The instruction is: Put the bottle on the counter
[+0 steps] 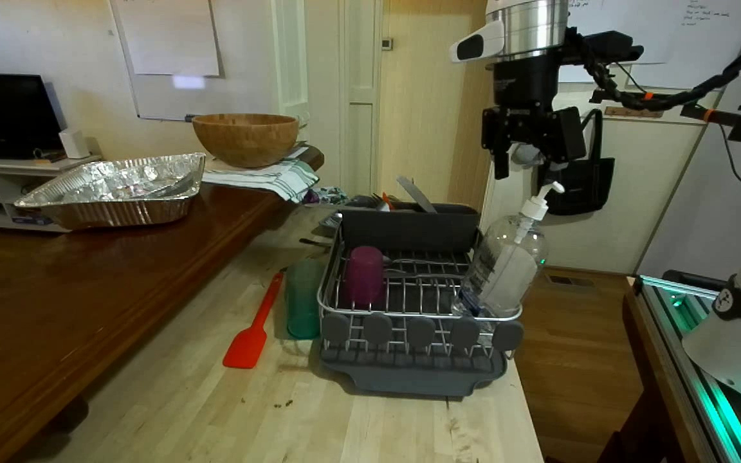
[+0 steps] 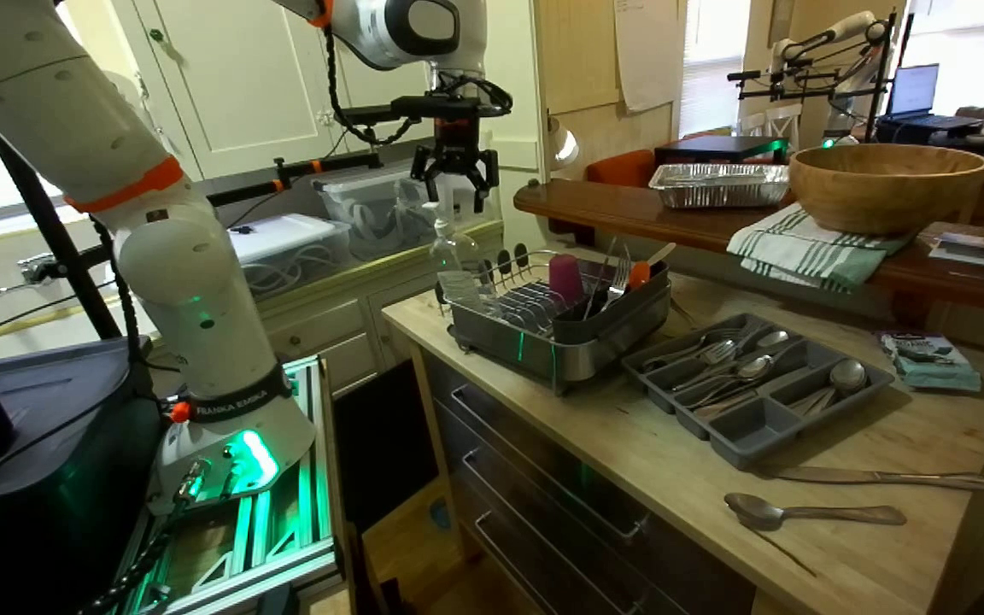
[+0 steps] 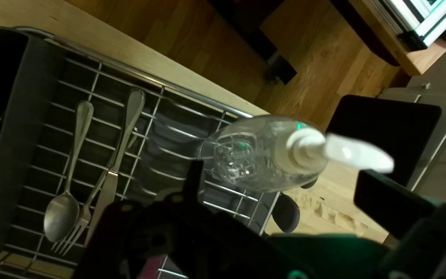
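Observation:
The bottle (image 1: 505, 276) is clear plastic with a pale pump top and a pale label. It stands tilted in the dish rack, at the corner by the counter's edge. It also shows in an exterior view (image 2: 458, 273) and in the wrist view (image 3: 242, 155). The counter (image 1: 267, 411) is pale wood and lies under the rack; it also shows in an exterior view (image 2: 620, 436). My gripper (image 1: 530, 168) is open and empty, just above the pump top. It also shows in an exterior view (image 2: 455, 198). In the wrist view, the fingers (image 3: 283, 174) are wide apart near the bottle, not closed on it.
The dish rack (image 1: 422, 315) holds a purple cup (image 1: 365, 276) and cutlery (image 3: 74, 155). A green cup (image 1: 303, 299) and a red spatula (image 1: 255, 334) lie beside it. A cutlery tray (image 2: 752, 427) sits on the counter. A raised brown top (image 1: 119, 276) runs alongside.

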You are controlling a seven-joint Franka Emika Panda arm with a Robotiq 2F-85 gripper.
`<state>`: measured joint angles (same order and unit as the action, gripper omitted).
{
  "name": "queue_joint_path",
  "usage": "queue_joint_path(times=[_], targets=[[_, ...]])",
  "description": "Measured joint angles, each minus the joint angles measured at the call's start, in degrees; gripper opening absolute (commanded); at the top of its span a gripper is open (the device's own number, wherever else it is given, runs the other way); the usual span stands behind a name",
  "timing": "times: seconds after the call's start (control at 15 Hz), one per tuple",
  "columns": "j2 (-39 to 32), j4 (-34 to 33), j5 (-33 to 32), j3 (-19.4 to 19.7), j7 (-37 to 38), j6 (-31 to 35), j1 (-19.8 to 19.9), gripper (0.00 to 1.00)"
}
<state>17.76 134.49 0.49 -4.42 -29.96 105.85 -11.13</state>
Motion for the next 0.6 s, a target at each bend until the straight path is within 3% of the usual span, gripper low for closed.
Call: queue_joint_path(times=[0.4,0.6], targets=[[5.0,3.3,-2.0,-2.1,-5.3,-1.2,-2.9,1.00],[9.1,6.5,-7.9,-3.2,-7.5,-3.8,-3.8,1.00]])
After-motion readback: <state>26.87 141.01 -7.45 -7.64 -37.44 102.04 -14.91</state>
